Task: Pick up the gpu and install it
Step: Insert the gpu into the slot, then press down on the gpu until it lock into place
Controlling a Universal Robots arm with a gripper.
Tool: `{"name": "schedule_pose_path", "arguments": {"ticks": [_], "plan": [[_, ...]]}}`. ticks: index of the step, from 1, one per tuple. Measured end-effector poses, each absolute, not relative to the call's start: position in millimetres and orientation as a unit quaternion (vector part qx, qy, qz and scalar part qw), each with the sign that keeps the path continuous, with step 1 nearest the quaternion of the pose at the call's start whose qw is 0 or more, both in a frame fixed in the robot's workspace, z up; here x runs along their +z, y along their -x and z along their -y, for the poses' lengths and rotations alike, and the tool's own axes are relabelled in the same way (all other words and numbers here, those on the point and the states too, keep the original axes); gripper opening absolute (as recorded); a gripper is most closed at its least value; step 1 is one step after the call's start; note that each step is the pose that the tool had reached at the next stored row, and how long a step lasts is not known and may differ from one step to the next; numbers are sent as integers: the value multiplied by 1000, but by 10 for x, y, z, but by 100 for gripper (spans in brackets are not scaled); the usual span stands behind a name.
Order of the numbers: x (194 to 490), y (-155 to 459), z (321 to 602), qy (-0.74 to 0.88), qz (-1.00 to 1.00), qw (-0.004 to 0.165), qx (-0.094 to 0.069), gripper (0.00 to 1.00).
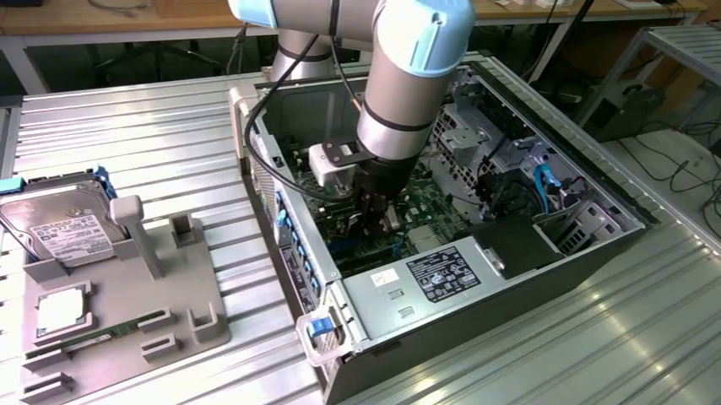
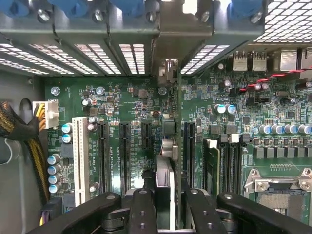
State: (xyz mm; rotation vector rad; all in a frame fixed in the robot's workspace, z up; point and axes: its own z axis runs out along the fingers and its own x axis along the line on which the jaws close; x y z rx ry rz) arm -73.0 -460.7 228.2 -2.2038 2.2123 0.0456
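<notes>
The gripper [image 1: 377,221] is down inside the open computer case [image 1: 586,245], and in the wrist view its fingers [image 2: 142,207] are clamped on the gpu [image 2: 165,180] — the card hangs edge-on between them, pointing straight down at the motherboard [image 2: 131,105]. What matters here is alignment: the card's long axis runs parallel to the row of black expansion slots [image 2: 104,156], and its metal bracket end reaches toward the rear slot openings [image 2: 132,58] of the case. The card sits between two of the slots, over the board — whether its lower edge is already touching a slot cannot be told. Outside the case, on the exterior view's left, a hard drive [image 1: 62,224] rests in a grey parts holder [image 1: 169,295]
</notes>
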Motion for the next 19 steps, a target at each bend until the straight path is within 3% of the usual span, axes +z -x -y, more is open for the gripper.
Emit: {"name": "schedule_pose_path", "arguments": {"ticks": [19], "plan": [[2208, 772, 4600, 706, -708, 13, 16, 28]]}}
